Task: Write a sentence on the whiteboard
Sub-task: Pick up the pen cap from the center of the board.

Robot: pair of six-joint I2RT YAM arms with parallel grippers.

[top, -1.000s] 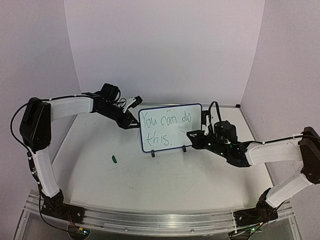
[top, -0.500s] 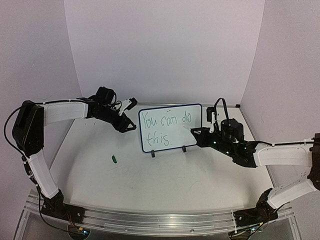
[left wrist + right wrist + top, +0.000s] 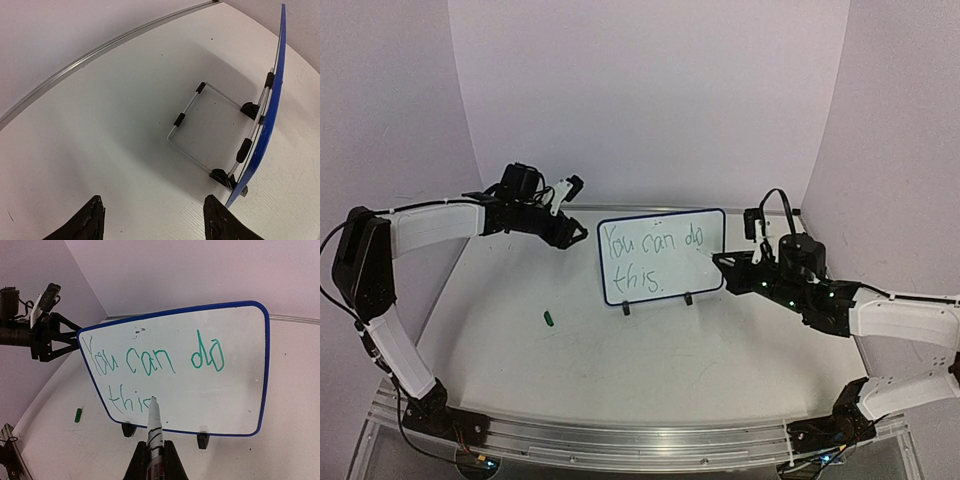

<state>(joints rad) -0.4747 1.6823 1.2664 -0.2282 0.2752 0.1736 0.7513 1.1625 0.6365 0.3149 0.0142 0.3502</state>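
Observation:
The whiteboard [image 3: 665, 282] stands upright on two black clip feet at mid-table, and its blue rear edge [image 3: 272, 107] shows in the left wrist view. The sentence [image 3: 650, 246] in green reads "You can do this." on two lines [image 3: 150, 360]. My left gripper [image 3: 580, 238] hangs open and empty [image 3: 152, 200] just left of the board, apart from its edge. My right gripper [image 3: 725, 264] is shut [image 3: 156, 447] on a white marker [image 3: 154, 425]. The marker's tip points at the end of "this"; I cannot tell whether it touches.
A small green marker cap [image 3: 549, 318] lies on the table in front of the board's left side [image 3: 78, 415]. A wire stand [image 3: 192, 105] props the board from behind. Walls close in the table at the back and both sides.
The left gripper has opened and drawn back to the left, away from the board's left edge. The right arm has pulled back to the right with the marker.

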